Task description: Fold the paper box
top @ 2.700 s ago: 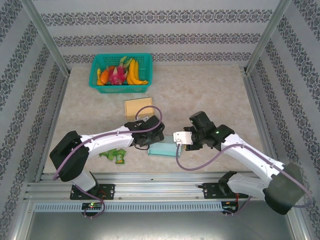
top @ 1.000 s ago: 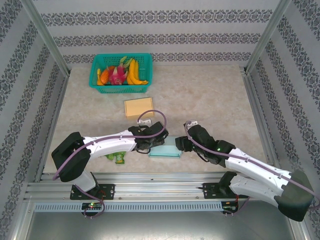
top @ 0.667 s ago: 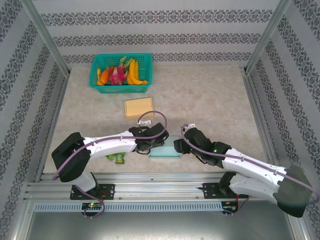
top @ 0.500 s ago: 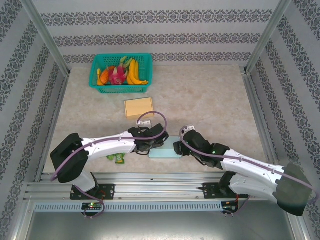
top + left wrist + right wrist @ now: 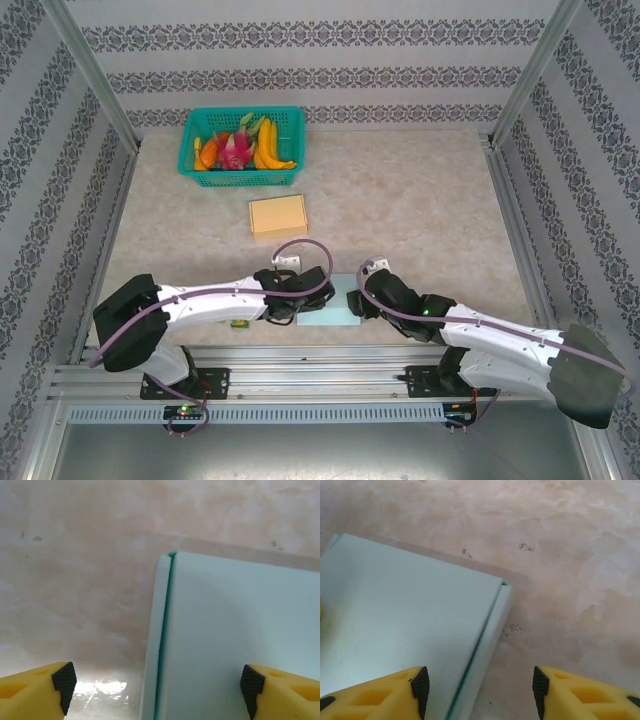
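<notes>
Paper box [image 5: 330,310] flat at 6 o'clock on worktop [image 5: 420,200]. Left pincer [image 5: 156,682] released, straddling its 9 o'clock edge; right pincer [image 5: 478,682] released, straddling 3 o'clock edge. Likely light, thin, easily creased card: take by edge flaps

Left claw [image 5: 158,682] spread wide, right claw [image 5: 480,684] part open.
</notes>
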`<act>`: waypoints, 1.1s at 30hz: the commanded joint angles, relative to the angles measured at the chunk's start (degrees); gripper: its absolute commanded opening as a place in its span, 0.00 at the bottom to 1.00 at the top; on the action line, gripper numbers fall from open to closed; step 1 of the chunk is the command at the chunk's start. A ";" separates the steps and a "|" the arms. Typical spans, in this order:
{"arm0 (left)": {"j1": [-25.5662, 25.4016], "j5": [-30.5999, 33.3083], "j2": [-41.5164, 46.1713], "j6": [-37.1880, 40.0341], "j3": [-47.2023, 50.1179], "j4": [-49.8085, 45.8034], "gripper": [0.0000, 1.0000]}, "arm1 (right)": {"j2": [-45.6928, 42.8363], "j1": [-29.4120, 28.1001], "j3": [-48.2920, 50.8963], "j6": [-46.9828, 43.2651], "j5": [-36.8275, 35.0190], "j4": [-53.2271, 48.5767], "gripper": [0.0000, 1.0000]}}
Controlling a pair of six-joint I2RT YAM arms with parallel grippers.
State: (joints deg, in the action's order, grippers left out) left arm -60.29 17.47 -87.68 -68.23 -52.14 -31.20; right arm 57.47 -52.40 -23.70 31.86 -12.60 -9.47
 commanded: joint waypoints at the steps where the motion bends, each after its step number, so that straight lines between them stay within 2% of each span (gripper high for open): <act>1: -0.52 1.71 2.30 -0.19 2.38 2.73 0.86 | -0.12 -0.86 1.11 1.69 0.36 2.22 0.59; 7: -0.44 0.82 3.57 1.64 5.91 8.15 0.86 | -0.58 -0.95 3.17 2.46 1.04 5.36 0.59; 15: 0.54 0.76 -1.65 4.04 5.04 11.56 0.86 | -0.10 -0.95 6.86 2.34 1.87 10.56 0.59; 23: 6.47 -4.95 -6.68 9.88 3.59 18.48 0.85 | 1.43 -0.95 8.91 1.90 -2.77 12.40 0.59; 26: 8.02 -5.71 -7.54 11.73 1.96 18.66 0.85 | 1.15 -0.69 8.44 1.38 -3.72 12.31 0.60; 33: 8.22 -4.30 -6.90 14.34 -0.25 16.36 0.85 | -1.02 0.60 8.19 1.43 -4.71 13.87 0.62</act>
State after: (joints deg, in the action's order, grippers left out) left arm -52.69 13.08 -93.78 -56.84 -51.13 -12.03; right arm 57.87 -52.60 -16.10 33.10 -15.11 3.11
